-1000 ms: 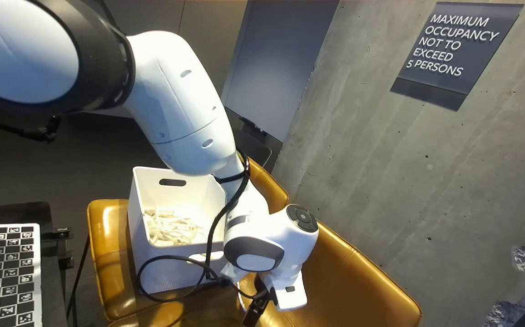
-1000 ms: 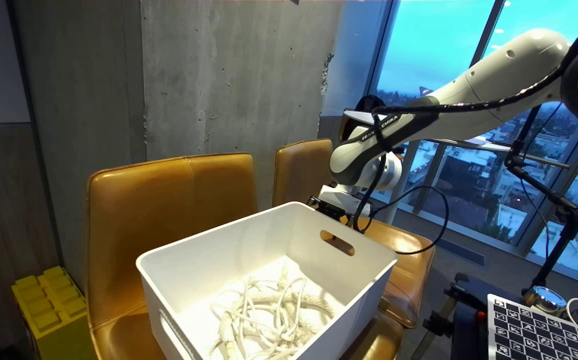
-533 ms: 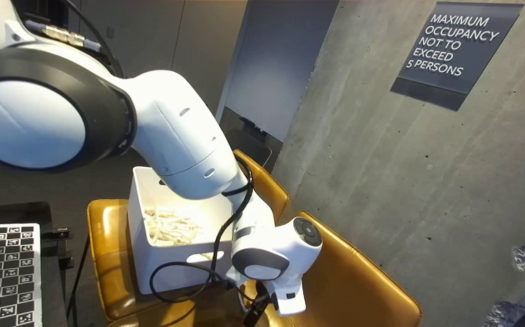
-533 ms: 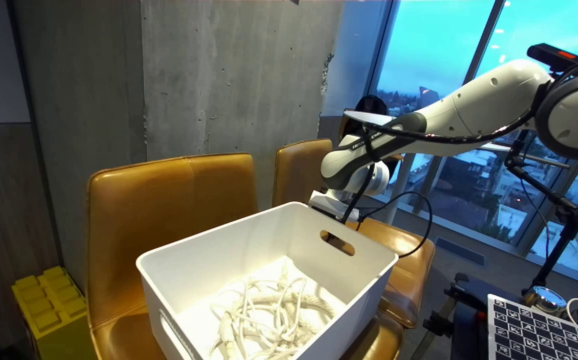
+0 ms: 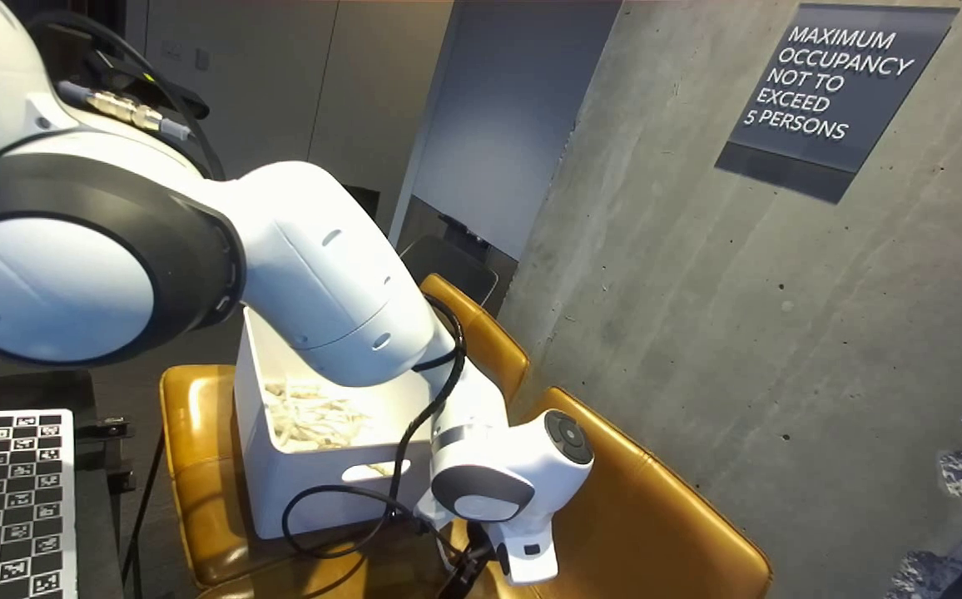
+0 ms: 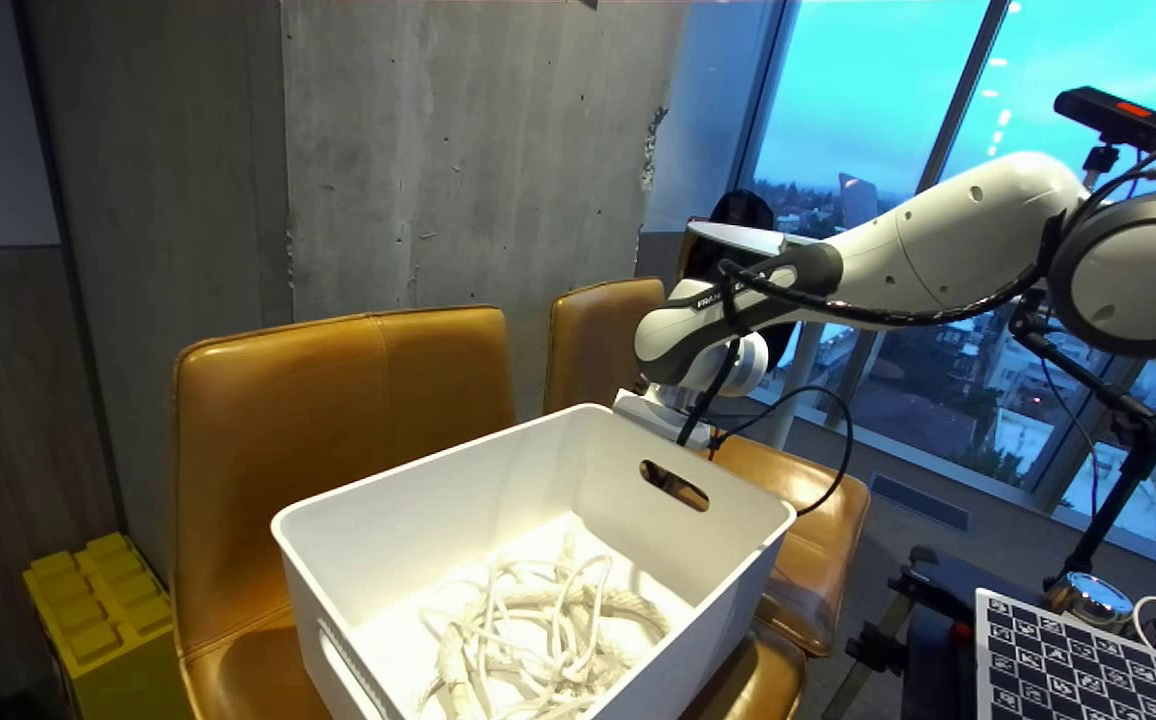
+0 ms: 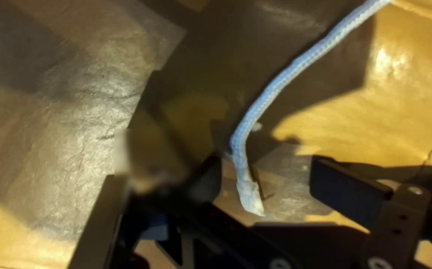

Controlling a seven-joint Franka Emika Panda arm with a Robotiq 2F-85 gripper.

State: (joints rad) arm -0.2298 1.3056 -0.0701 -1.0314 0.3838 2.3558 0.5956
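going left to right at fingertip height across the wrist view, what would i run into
One gripper finger → pale rope → the other gripper finger. The tan chair spreads behind all three, so it takes no place in the order.

Pale blue-white braided fabric cord (image 7: pixel 271 90), slim and round, lay across a tan leather chair seat (image 7: pixel 354 123). In the wrist view it ran from the top edge, right of centre, down and leftward in one smooth bow, then bent sharply towards its free end (image 7: pixel 252 201). That end was whiter, slightly flattened and slant-cut, with the weave hidden. It lay between the claw's (image 7: pixel 265 175) parted fingers, visible gaps on both sides, nearer the left-hand finger in that view. Cord ungripped; far end out of frame.
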